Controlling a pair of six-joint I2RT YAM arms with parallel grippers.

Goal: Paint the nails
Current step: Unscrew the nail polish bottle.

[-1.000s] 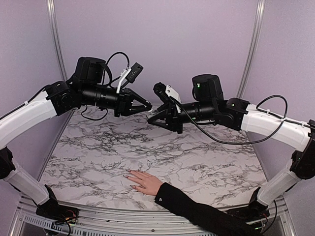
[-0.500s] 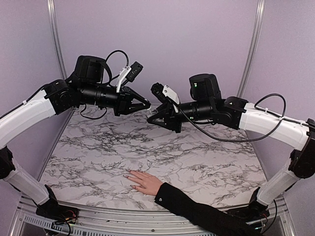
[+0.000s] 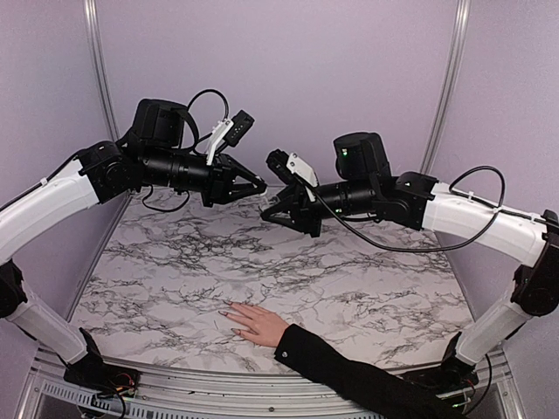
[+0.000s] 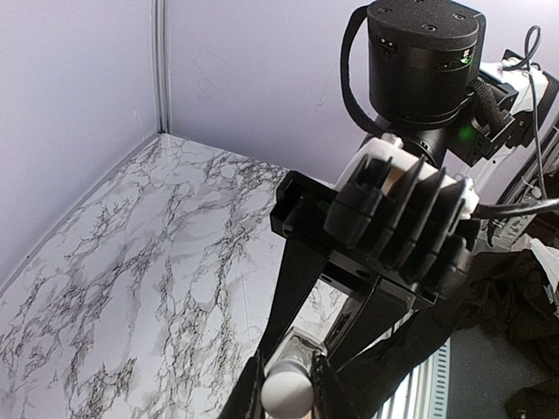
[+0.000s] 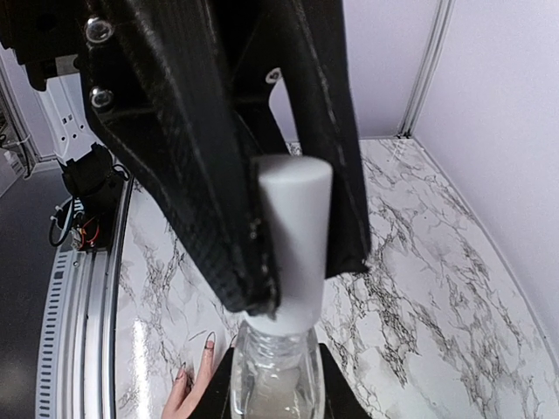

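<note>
High over the table my two grippers meet tip to tip. My right gripper (image 4: pixel 288 397) is shut on a clear glass polish bottle (image 5: pixel 277 375) (image 4: pixel 306 353). The bottle's white cap (image 5: pixel 293 236) is clamped between the jaws of my shut left gripper (image 5: pixel 301 279), and it still sits on the bottle neck. A pale hand (image 3: pixel 258 325) (image 5: pixel 188 394) in a black sleeve (image 3: pixel 349 377) lies flat on the marble near the front edge, fingers pointing left. The nails (image 3: pixel 226 306) (image 5: pixel 210 345) are tiny and far below both grippers.
The marble tabletop (image 3: pixel 288 262) is bounded by lilac walls on three sides, with metal corner posts (image 3: pixel 99 78) at the back. The right arm's cable (image 3: pixel 393 249) hangs in a loop under its forearm.
The right arm has shifted slightly left, closer to the left gripper. The left arm and the hand have stayed put.
</note>
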